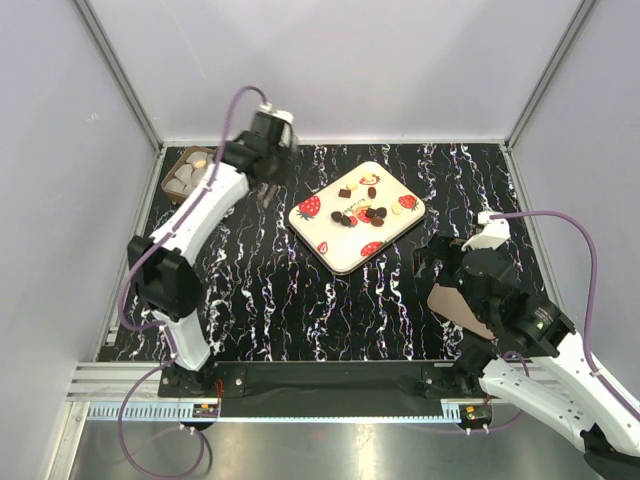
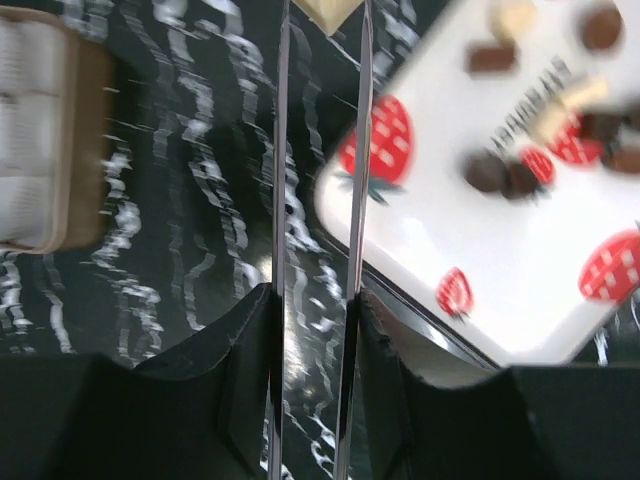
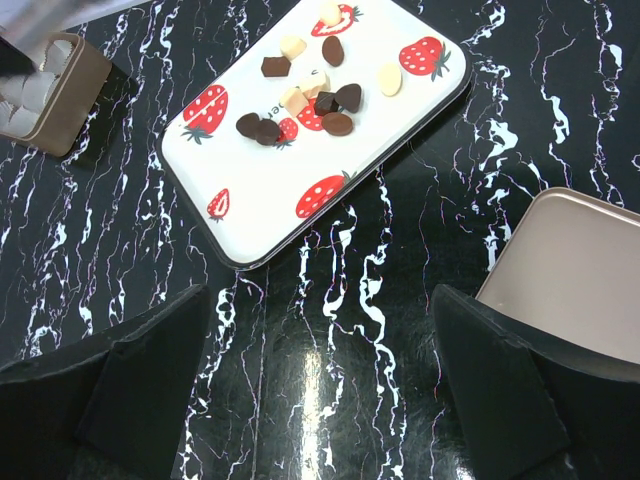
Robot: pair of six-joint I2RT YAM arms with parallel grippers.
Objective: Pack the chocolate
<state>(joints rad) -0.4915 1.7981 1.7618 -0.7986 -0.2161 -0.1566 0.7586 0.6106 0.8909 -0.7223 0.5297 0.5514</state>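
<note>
Several small pieces of chocolate, dark brown, tan and cream, lie on a white tray with strawberry prints; they also show in the right wrist view. My left gripper hangs over the table between the brown box and the tray. Its thin metal blades are shut on a cream chocolate piece at their tips. My right gripper stands wide open over bare table to the right of the tray, holding nothing.
The brown box with white paper cups sits at the far left corner. A tan lid lies right of my right gripper. Grey walls enclose the black marbled table.
</note>
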